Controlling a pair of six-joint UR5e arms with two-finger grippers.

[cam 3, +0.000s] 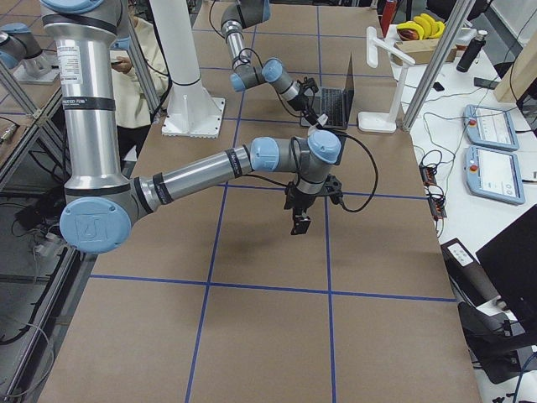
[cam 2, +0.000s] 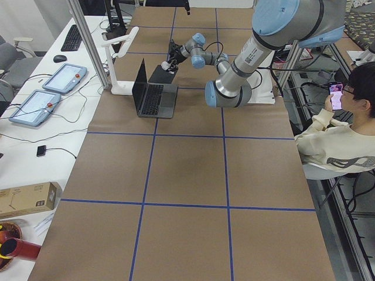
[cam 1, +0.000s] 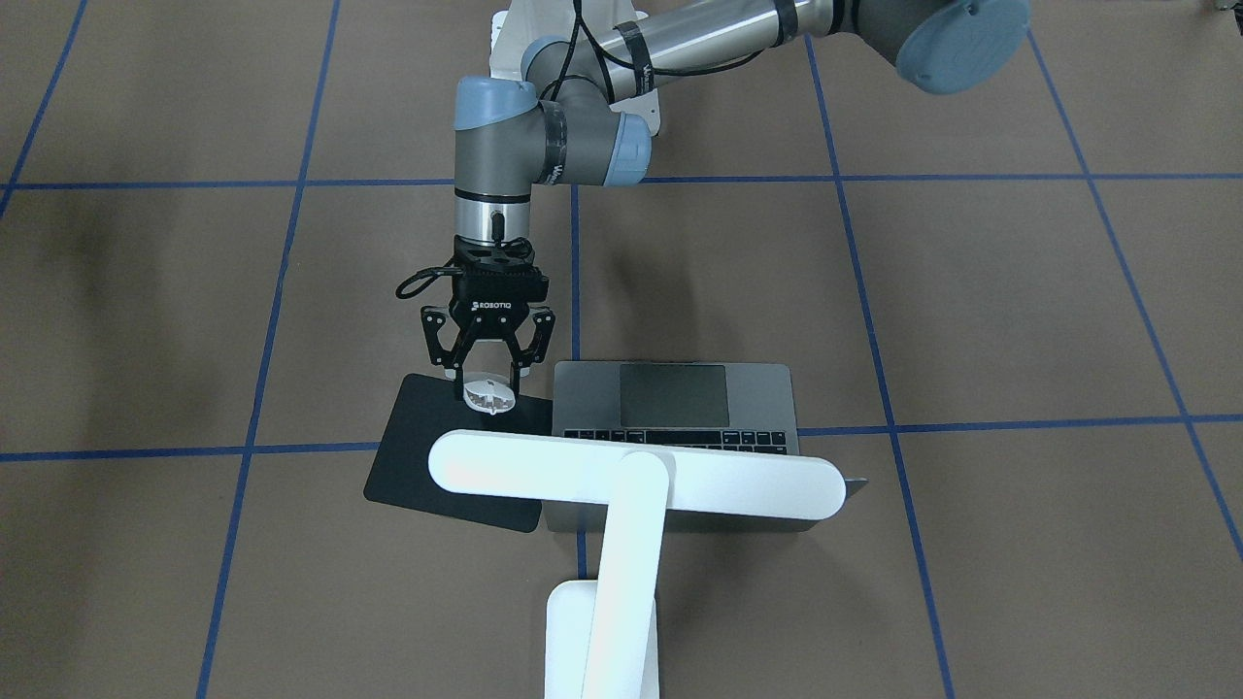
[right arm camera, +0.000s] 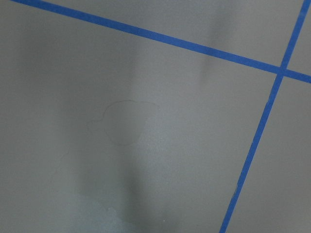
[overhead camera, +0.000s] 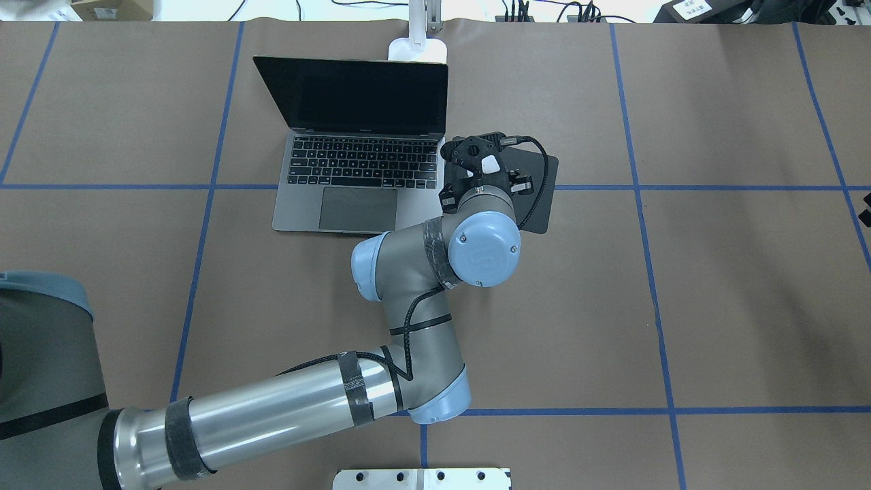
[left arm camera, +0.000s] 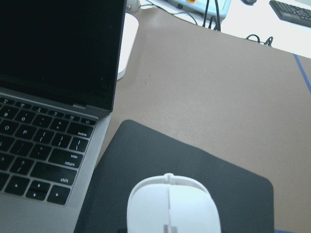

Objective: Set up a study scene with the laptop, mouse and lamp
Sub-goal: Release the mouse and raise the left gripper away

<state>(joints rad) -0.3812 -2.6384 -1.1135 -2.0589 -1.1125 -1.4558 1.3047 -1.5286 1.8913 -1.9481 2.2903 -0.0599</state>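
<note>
The laptop [cam 1: 675, 398] stands open on the table with a dark screen [overhead camera: 354, 88]. A thin black mat [cam 1: 418, 456] lies beside it. My left gripper [cam 1: 486, 383] points down over the mat's edge nearest the robot, opening around the white mouse [cam 1: 490, 396], which sits at or just above the mat. The mouse also shows in the left wrist view [left arm camera: 172, 204] over the mat [left arm camera: 194, 165]. The white lamp [cam 1: 636, 476] stands behind the laptop lid, with its bar head over the laptop and mat. My right gripper [cam 3: 299, 220] hangs over bare table, far from these things. I cannot tell whether it is open or shut.
A white bolted pedestal mount [overhead camera: 422, 478] sits at the robot's edge of the table. A seated person [cam 2: 345, 134] is beside the table. A side bench with tablets [cam 2: 64, 76] runs along the far edge behind the lamp.
</note>
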